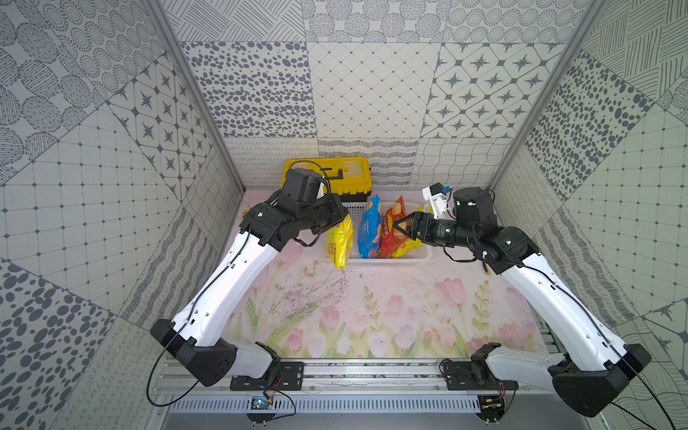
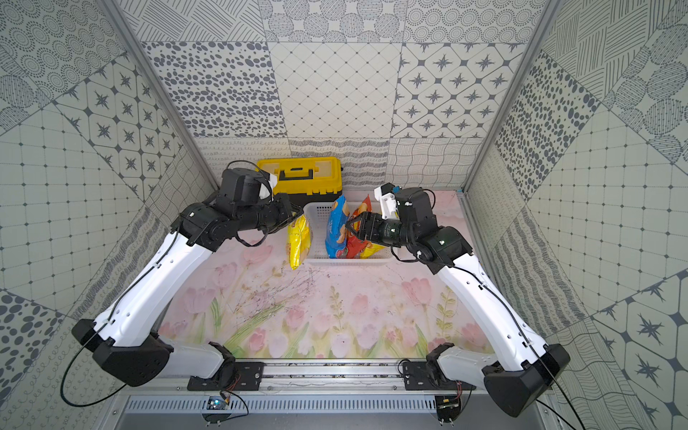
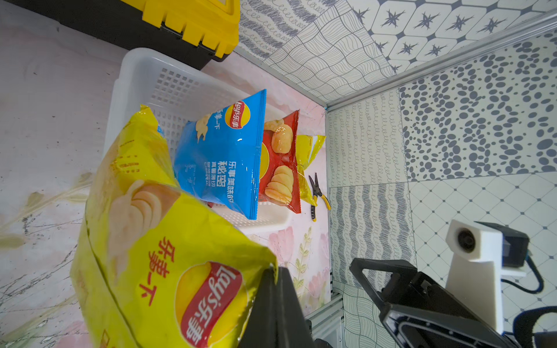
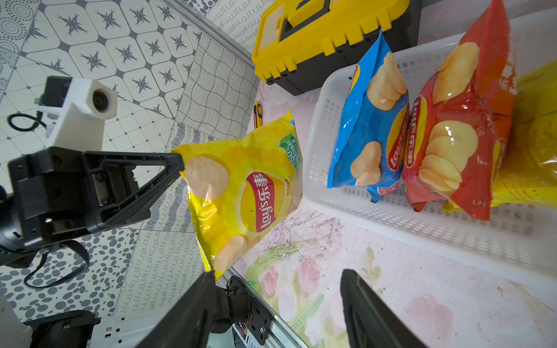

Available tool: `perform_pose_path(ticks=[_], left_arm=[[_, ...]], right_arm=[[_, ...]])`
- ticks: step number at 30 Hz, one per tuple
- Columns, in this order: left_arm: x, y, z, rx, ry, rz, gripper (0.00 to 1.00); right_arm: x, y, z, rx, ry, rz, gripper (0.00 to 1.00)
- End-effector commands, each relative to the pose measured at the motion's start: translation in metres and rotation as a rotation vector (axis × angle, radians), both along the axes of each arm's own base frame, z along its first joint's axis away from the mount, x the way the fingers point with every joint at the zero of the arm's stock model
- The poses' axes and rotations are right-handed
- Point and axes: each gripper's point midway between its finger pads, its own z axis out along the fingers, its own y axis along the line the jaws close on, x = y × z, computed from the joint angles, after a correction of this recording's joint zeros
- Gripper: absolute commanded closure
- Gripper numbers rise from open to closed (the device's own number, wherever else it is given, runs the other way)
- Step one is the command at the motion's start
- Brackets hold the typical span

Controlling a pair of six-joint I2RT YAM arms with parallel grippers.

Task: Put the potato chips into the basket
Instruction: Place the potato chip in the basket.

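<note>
My left tool (image 4: 179, 164) is pinched shut on the top corner of a yellow chip bag (image 1: 339, 242). The bag hangs down from it outside the white basket (image 1: 391, 261), just beside the basket's left end. I cannot tell whether the bottom of the bag touches the surface (image 1: 372, 305).

The basket sits toward the far edge of the surface, about midway along it. Three more bags stand on end inside, pressed side by side: a blue bag (image 1: 369, 231), then a red bag (image 1: 387, 232), then a second yellow bag (image 1: 406, 246) against the right end. The left part of the basket floor is bare.

My right tool (image 1: 398, 227) is spread wide and holds nothing. In both top views it hovers over the right part of the basket, its tips just in front of the red bag.

A yellow-and-black toolbox (image 1: 346, 173) stands at the far edge of the surface, right behind the basket's far left corner. A pair of pliers (image 3: 316, 189) lies on the surface past the right end of the basket, toward the right edge.
</note>
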Motion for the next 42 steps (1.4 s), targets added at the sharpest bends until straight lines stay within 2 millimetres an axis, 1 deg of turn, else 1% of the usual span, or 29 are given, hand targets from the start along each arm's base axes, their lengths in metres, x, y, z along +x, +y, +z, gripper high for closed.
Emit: perform_pose_path(ticks=[1, 6, 11, 18, 19, 23, 30, 37, 42], left_arm=[[0.009, -0.013, 0.025, -0.076, -0.081, -0.080, 1.00], [0.021, -0.011, 0.025, -0.088, -0.066, -0.081, 1.00], [0.033, -0.017, 0.028, -0.093, -0.059, -0.092, 1.00], [0.057, -0.032, 0.016, -0.101, -0.032, -0.111, 1.00], [0.060, -0.033, 0.012, -0.098, -0.026, -0.111, 1.00], [0.076, -0.036, -0.016, -0.065, 0.042, -0.096, 1.00], [0.100, -0.033, -0.058, -0.016, 0.166, -0.046, 1.00], [0.127, -0.034, -0.087, 0.022, 0.232, -0.010, 1.00], [0.148, -0.031, -0.124, 0.037, 0.292, 0.024, 1.00]], right_arm=[[-0.001, 0.002, 0.017, 0.023, -0.054, 0.015, 0.30], [0.002, 0.001, 0.012, 0.015, -0.043, 0.006, 0.30], [0.005, 0.000, 0.009, 0.012, -0.033, -0.002, 0.30], [0.011, -0.006, 0.005, 0.009, -0.028, -0.017, 0.30], [0.012, -0.008, 0.004, 0.009, -0.025, -0.021, 0.30], [0.014, -0.013, 0.002, 0.009, -0.021, -0.030, 0.30], [0.018, -0.018, -0.002, 0.008, -0.012, -0.043, 0.30], [0.022, -0.020, -0.001, 0.012, -0.012, -0.054, 0.30], [0.023, -0.023, 0.002, 0.014, -0.019, -0.065, 0.30]])
